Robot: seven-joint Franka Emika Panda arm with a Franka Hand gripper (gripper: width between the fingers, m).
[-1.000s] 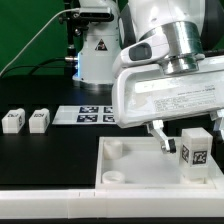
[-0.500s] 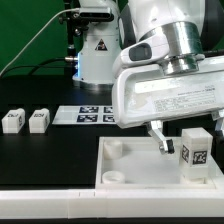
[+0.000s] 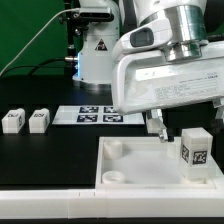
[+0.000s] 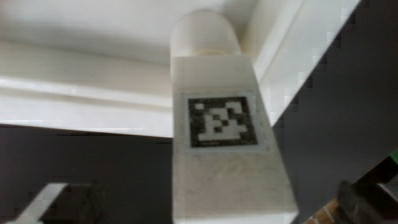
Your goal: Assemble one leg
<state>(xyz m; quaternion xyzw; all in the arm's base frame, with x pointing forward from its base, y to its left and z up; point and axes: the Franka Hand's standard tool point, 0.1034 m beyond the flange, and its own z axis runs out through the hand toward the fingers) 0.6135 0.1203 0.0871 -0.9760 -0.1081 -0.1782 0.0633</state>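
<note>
Leg [image 4: 221, 150] blurred in wrist view; tabletop [image 3: 135, 165] cut off

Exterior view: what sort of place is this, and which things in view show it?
Probably a robotics lab bench: a Franka arm over a white furniture tabletop, a marker board of printed tags, and small tagged legs on a black table.
</note>
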